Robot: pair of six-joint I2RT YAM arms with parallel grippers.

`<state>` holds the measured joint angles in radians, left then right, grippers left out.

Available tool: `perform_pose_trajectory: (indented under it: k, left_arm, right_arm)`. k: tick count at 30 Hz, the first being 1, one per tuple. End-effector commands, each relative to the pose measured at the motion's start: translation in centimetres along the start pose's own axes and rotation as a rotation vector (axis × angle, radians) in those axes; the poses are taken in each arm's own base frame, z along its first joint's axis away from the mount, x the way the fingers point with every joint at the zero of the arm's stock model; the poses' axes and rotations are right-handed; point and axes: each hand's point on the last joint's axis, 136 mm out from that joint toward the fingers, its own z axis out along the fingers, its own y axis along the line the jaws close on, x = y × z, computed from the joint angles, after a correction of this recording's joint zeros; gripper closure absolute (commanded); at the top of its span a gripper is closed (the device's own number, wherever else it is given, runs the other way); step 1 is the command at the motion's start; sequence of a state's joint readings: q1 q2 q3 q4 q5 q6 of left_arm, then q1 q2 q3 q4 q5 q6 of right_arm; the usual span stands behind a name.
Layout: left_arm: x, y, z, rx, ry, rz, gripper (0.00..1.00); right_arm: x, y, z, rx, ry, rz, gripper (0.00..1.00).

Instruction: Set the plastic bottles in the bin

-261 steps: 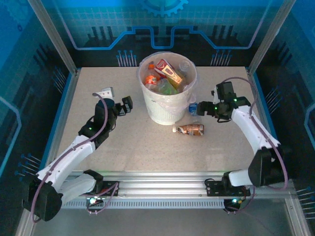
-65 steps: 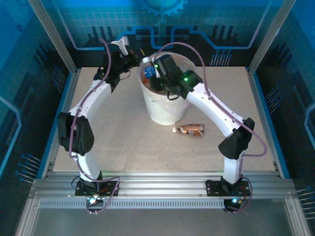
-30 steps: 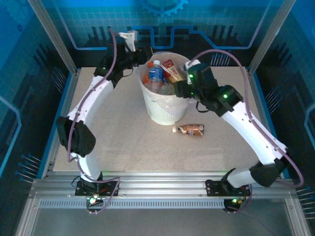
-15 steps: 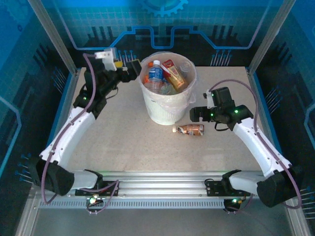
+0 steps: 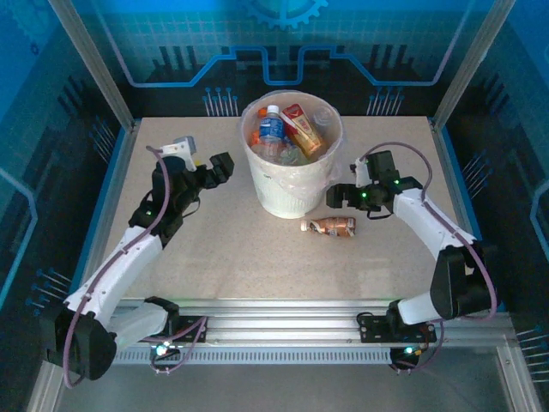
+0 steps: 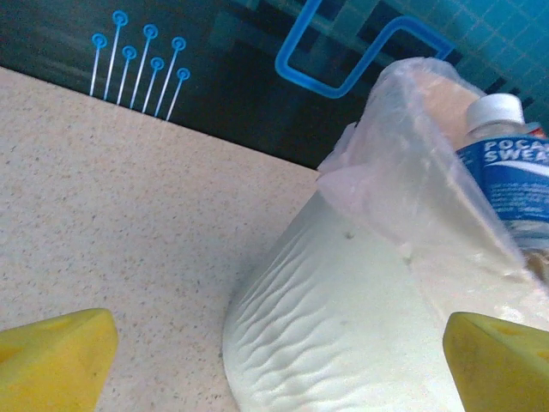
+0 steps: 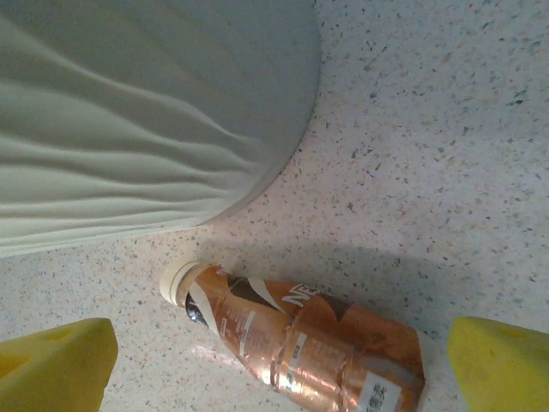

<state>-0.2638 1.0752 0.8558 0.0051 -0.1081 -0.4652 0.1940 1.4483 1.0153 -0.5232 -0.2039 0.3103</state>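
Note:
The bin [image 5: 287, 196], a white bucket with a pinkish bag liner, stands mid-table and holds several plastic bottles, among them a blue-labelled one [image 5: 272, 133] and a red-orange one [image 5: 301, 125]. One crushed brown-labelled bottle [image 5: 330, 227] lies on the table in front of the bin, to its right. My right gripper [image 5: 340, 196] hovers open just above it. In the right wrist view the brown bottle [image 7: 300, 343] lies between the yellow fingertips [image 7: 53, 365]. My left gripper [image 5: 220, 167] stands open to the left of the bin, facing the bin's wall [image 6: 343, 300] and the blue-labelled bottle [image 6: 510, 172].
Blue enclosure walls and metal posts [image 5: 90, 64] ring the speckled table [image 5: 214, 249]. An aluminium rail [image 5: 274, 330] with both arm bases runs along the near edge.
The blue-labelled bottle that lay right of the bin now stands inside it. Both arms have drawn back from the rim and are now beside the bin, grippers open, the right one over the brown bottle.

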Motion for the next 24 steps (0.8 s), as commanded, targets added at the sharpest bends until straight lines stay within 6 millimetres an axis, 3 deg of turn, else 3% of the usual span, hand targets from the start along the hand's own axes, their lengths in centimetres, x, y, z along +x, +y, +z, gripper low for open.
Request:
perform_pose_trajectory:
  k: [1, 11, 19, 20, 24]
  left_arm:
    - [-0.5, 0.7, -0.4, -0.024, -0.032, -0.022, 0.01]
    - [0.3, 1.0, 0.3, -0.028, -0.008, -0.04, 0.01]
    - [0.2, 1.1, 0.5, -0.034, -0.009, -0.037, 0.01]
    - [0.3, 1.0, 0.5, -0.033, -0.008, -0.037, 0.01]
    - [0.3, 1.1, 0.5, -0.035, -0.006, -0.037, 0.01]
  right_arm:
    - [0.1, -0.3, 0.8, -0.027, 0.004, 0.006, 0.01]
    - [3.1, -1.9, 2.7, 0.007, 0.084, 0.029, 0.05]
    - [4.8, -1.6, 2.9, 0.018, 0.117, 0.019, 0.06]
    - [6.1, -1.9, 3.2, 0.029, 0.147, 0.023, 0.06]
    - [7.4, -1.7, 3.2, 0.061, 0.181, 0.007, 0.07]
